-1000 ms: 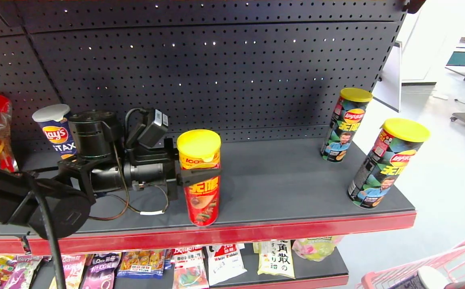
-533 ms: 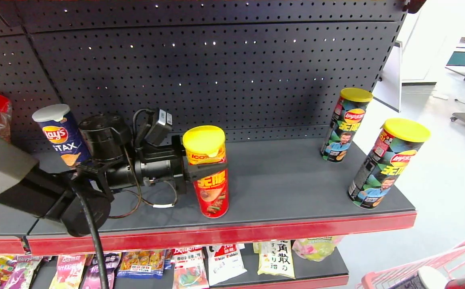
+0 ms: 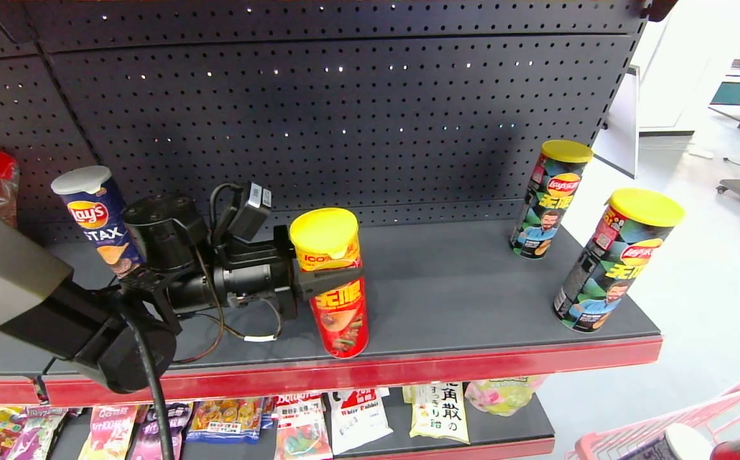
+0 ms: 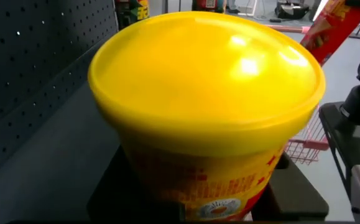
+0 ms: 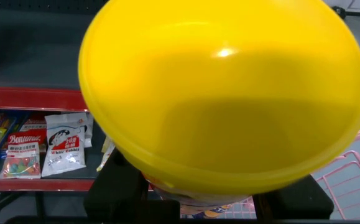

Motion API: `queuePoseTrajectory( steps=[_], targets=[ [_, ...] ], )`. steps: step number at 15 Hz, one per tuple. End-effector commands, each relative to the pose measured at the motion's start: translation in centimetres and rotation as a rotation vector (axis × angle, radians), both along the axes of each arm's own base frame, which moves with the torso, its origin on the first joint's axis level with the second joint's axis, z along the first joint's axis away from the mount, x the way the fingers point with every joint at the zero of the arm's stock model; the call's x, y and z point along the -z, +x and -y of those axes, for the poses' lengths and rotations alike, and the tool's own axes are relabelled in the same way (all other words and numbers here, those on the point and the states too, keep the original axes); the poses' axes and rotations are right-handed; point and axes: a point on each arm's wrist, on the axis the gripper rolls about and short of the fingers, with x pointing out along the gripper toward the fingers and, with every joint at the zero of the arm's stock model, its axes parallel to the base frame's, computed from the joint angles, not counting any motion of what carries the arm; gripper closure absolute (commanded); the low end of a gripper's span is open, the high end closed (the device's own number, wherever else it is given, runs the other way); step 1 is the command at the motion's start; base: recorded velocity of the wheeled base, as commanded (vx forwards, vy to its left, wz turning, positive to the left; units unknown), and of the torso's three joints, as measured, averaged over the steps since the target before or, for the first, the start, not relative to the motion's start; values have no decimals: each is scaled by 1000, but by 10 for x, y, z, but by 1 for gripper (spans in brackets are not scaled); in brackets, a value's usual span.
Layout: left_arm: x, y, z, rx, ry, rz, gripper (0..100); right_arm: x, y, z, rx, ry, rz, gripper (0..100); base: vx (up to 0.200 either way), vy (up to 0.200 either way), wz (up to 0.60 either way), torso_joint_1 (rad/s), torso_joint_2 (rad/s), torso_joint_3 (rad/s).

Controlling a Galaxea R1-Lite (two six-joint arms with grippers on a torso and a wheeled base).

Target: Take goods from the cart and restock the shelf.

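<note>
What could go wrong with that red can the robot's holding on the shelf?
1. The red can is close to the shelf's red front lip, and the left gripper clamps it high up. A clumsy release might tip it off the front.
2. The blue can stands just behind the left arm, so pulling back carelessly could knock it over.
</note>
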Motion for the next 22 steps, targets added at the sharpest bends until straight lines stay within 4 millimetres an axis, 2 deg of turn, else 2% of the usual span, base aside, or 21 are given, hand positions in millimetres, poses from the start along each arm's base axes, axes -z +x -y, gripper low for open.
queuePoseTrajectory(
  steps=[1, 19, 20, 22],
  targets=[
    [0, -7, -3, -1, 6, -16, 100, -1, 0, 0, 0, 0, 2, 100, 0, 0, 0, 0, 0, 0],
    [-3, -4, -2, -22, -16, -18, 100, -2, -1, 0, 1, 0, 7, 100, 0, 0, 0, 0, 0, 0],
    [-3, -4, -2, -22, -17, -16, 0, -2, -1, 0, 3, -1, 10, 100, 0, 0, 0, 0, 0, 0],
    [-3, -4, -2, -27, -17, -18, 0, -2, -1, 0, 3, 0, 10, 100, 0, 0, 0, 0, 0, 0]
  ],
)
